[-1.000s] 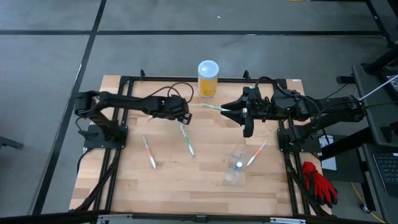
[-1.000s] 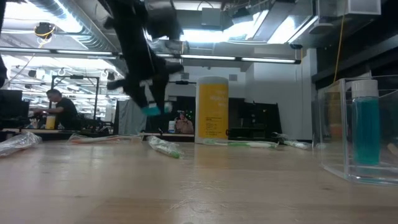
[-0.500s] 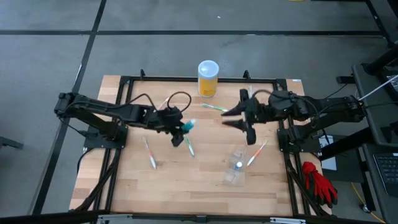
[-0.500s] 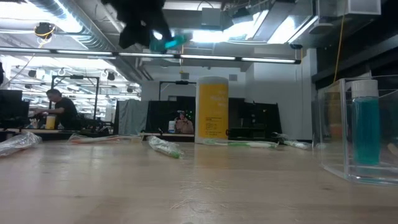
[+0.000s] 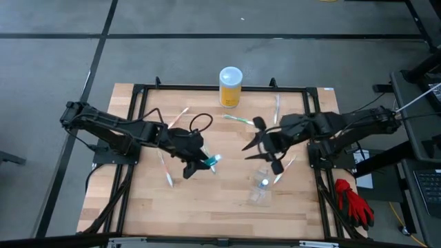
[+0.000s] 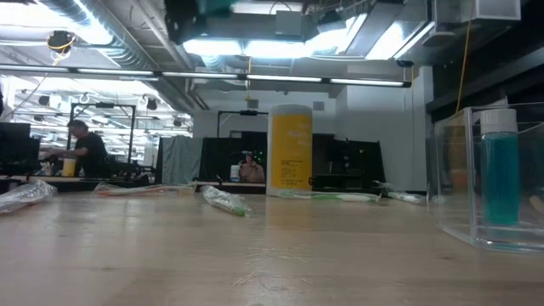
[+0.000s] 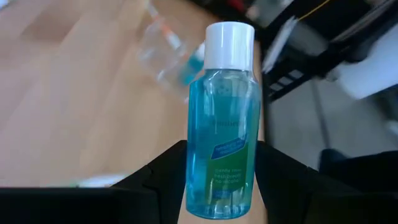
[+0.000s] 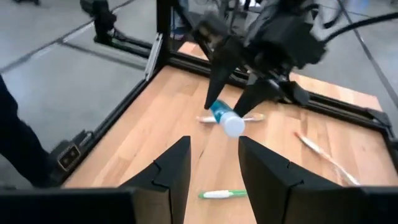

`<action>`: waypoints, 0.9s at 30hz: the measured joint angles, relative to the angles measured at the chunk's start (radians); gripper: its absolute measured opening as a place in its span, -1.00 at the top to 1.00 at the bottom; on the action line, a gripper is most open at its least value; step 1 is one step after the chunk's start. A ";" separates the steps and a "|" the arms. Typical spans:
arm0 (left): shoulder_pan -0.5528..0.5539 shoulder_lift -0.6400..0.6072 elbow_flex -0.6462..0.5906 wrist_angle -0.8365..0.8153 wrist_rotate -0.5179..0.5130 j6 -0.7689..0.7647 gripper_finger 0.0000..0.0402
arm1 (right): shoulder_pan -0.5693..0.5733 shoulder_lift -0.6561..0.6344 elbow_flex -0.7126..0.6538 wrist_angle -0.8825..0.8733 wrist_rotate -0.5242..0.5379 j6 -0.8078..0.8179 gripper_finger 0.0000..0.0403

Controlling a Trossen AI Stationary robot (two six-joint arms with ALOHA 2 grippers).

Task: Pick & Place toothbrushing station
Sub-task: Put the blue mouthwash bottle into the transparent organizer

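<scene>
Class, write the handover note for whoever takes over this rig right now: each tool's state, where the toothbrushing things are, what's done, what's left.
Left tool: shut on the held teal bottle, lifted over mid-table.
Right tool: open, empty, facing it.
Clear cup: on the table, with a second teal bottle inside.
Toothbrushes: lying scattered on the table, none in the cup.
Left: place the held bottle, gather the brushes.

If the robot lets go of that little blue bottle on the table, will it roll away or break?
Probably it would roll: the blue bottle looks round and smooth, and the left gripper carries it sideways, not upright. It likely wouldn't shatter, since it looks like thin clear plastic. The liquid inside may make it a bit heavy for its size and sloshy, so a loose grip might slip.
</scene>
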 joint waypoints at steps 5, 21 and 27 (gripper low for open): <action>0.010 0.000 0.004 0.114 0.074 -0.018 0.15 | 0.034 0.102 0.099 -0.024 0.023 -0.104 0.32; 0.004 0.000 0.068 0.122 0.196 -0.048 0.15 | 0.070 0.239 0.267 -0.097 0.103 -0.125 0.32; -0.013 0.000 0.068 0.122 0.196 -0.040 0.15 | 0.088 0.239 0.267 -0.075 0.117 -0.066 0.32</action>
